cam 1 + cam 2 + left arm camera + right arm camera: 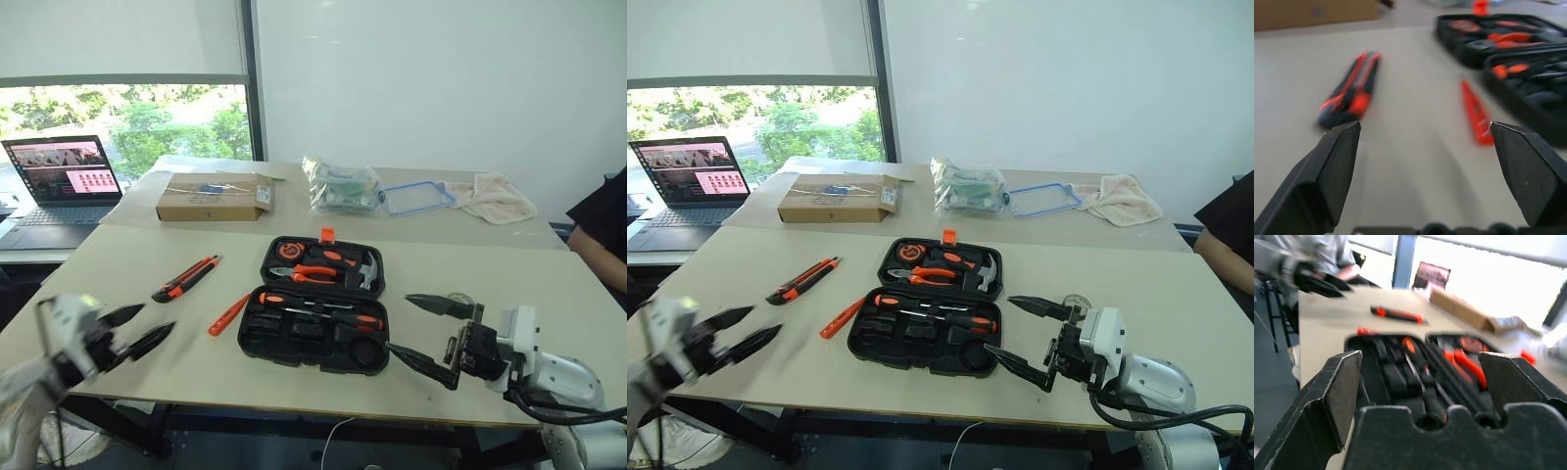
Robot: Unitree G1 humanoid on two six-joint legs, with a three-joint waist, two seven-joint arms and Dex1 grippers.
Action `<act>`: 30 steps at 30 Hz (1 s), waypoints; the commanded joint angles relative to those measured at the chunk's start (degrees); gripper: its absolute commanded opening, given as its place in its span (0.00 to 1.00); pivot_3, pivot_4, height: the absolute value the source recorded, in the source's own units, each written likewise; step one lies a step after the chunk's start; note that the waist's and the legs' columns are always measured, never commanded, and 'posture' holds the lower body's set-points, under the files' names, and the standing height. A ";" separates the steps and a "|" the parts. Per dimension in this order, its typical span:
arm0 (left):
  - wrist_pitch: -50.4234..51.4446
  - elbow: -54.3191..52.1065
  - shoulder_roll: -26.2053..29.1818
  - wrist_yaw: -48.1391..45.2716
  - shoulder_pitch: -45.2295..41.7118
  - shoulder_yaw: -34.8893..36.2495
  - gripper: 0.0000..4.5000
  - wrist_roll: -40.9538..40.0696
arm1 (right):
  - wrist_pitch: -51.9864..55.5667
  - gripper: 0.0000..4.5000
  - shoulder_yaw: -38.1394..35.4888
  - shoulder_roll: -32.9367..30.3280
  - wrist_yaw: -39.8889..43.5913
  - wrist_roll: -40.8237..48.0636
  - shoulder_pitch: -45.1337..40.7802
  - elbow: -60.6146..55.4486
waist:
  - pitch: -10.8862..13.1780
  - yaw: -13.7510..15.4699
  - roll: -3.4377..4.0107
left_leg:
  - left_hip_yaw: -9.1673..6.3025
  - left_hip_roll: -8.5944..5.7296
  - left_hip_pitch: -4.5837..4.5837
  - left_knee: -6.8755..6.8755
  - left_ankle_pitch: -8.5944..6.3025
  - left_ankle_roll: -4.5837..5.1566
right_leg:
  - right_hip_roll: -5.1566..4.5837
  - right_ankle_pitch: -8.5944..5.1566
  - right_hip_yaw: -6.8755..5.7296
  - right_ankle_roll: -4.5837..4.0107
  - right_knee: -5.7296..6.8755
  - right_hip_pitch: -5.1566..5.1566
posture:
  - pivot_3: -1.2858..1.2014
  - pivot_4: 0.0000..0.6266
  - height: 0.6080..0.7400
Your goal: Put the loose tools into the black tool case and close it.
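In the left eye view we see the black tool case (pixel 313 318) lying open at the centre of the frame on the pale table (pixel 118 264), its lid half toward the top of the picture with a small orange latch (pixel 327 234) at the far edge. In the lid half sit orange-handled pliers (pixel 306 274) and a steel-headed hammer (pixel 361 270). In the nearer half two long screwdrivers (pixel 323 308) lie across the recesses, orange-and-black handles and steel shafts side by side.

Two loose tools lie on the table left of the case. The short all-orange screwdriver (pixel 229 314) rests just beside the case's left edge, angled toward the lower left. The utility knife (pixel 186 278) lies farther left, well apart from the case, also on a slant.

Our left gripper (pixel 137 331) hangs at the lower left of the frame over the near table edge, fingers spread and holding nothing; in the left wrist view the knife (pixel 1349 90) and the orange screwdriver (pixel 1475 113) show between and beyond its two black fingers (pixel 1334 166). Our right gripper (pixel 426 333) sits at the lower right, just beside the case's right end, jaws wide apart and empty.

At the back of the table, in the upper part of the frame, we see a brown cardboard box (pixel 214 196), a clear bag of items (pixel 341 186), a blue-rimmed lid (pixel 416 198) and a cloth (pixel 500 196). A laptop (pixel 64 181) stands open at the upper left, and a person's dark sleeve (pixel 600 220) shows at the right edge.
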 commanded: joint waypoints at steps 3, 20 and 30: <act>9.44 -3.21 0.16 4.95 -5.33 -8.67 1.00 3.20 | 0.45 0.99 1.64 -0.82 -1.33 0.50 -0.24 -2.75 | -0.01 -0.90 0.01 | 0.18 0.06 0.13 -0.14 0.20 -0.36 | 0.17 -0.01 0.21 0.00 -0.03 -0.01 | 0.52 0.24 1.00; 13.15 1.84 -5.50 9.50 -13.57 -17.88 0.39 10.74 | 1.05 1.00 1.70 -2.46 -4.05 0.54 0.44 -4.39 | 0.00 0.05 -0.01 | 0.18 0.13 -0.04 -0.12 0.16 -0.31 | 0.28 -0.02 0.24 -0.01 -0.14 -0.09 | 0.52 0.24 1.00; -4.43 11.06 1.13 -10.12 -18.63 -10.65 0.11 6.90 | 1.71 1.00 -1.18 -4.84 -4.48 2.19 3.42 -5.87 | 0.02 -0.01 -0.04 | 0.18 0.25 -0.14 -0.10 0.17 -0.32 | 0.36 -0.02 0.20 -0.02 -0.14 -0.20 | 0.52 0.24 1.00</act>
